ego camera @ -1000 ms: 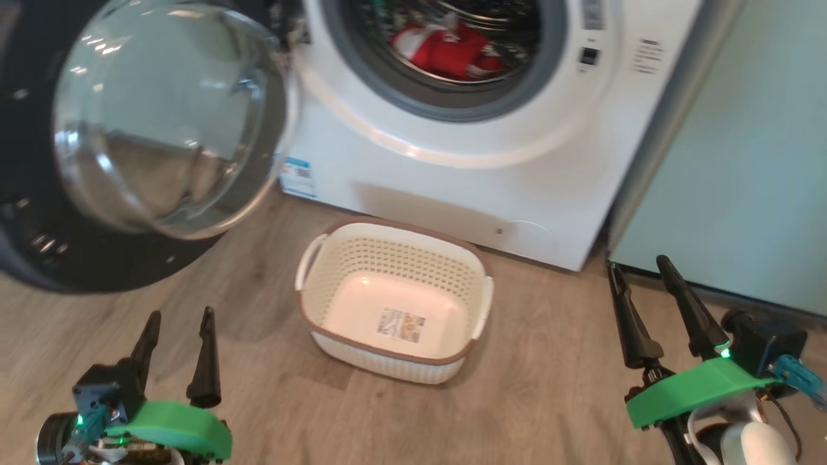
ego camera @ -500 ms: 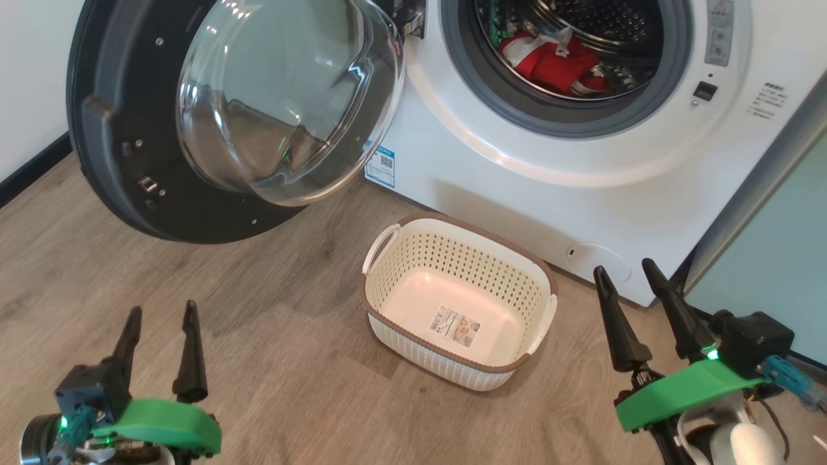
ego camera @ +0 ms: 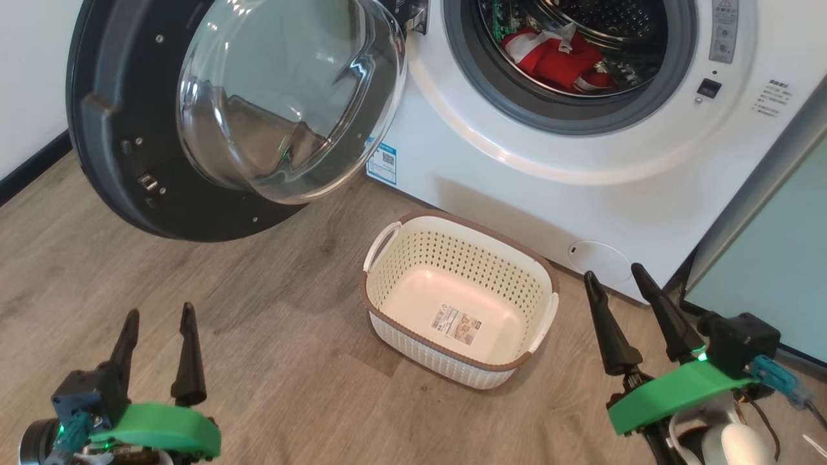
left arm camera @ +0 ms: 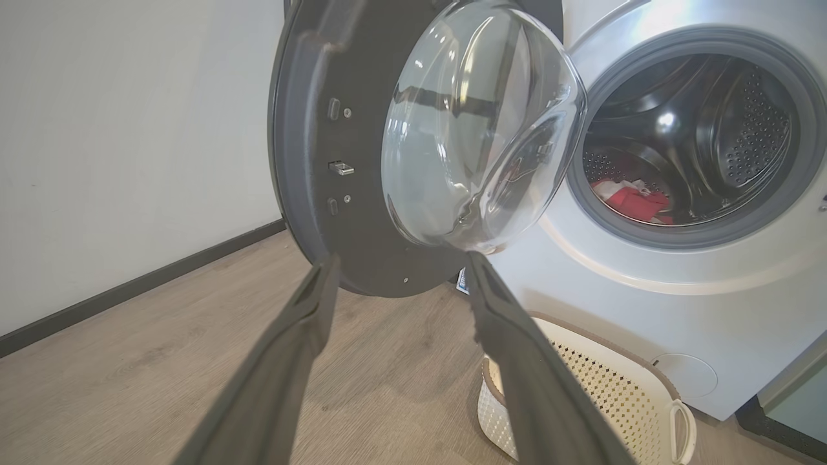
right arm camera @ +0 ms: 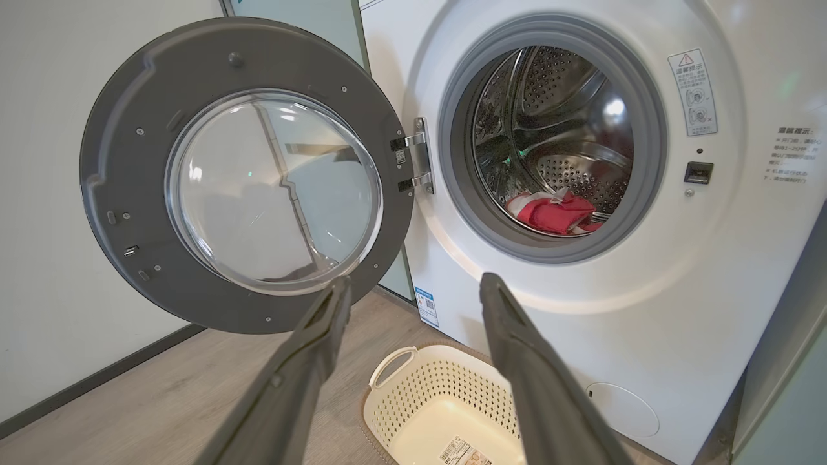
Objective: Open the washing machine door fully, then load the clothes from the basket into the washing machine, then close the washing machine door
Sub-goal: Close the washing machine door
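The washing machine (ego camera: 581, 161) (left arm camera: 678, 303) (right arm camera: 711, 258) stands at the back with its door (ego camera: 123, 135) (left arm camera: 303, 161) (right arm camera: 110, 161) swung wide to the left, its glass bowl facing me. Red and white clothes (ego camera: 555, 55) (left arm camera: 633, 200) (right arm camera: 552, 212) lie in the steel drum. On the floor before the machine sits the cream basket (ego camera: 510, 255) (left arm camera: 620, 387) (right arm camera: 413, 394), with just a label inside. My left gripper (ego camera: 158, 313) (left arm camera: 400, 265) hovers open at the lower left, well short of the door. At the lower right my right gripper (ego camera: 614, 271) (right arm camera: 413, 284) is open beside the basket, holding nothing.
A pale teal cabinet (ego camera: 775, 258) stands right of the machine. A white wall with a dark skirting (ego camera: 32, 168) (left arm camera: 129, 290) runs along the left. Wood floor (ego camera: 291, 387) spreads between me and the basket.
The camera has shifted, so the whole scene sits further right than a second ago. Both grippers stay open and low; basket, door and clothes lie as before.
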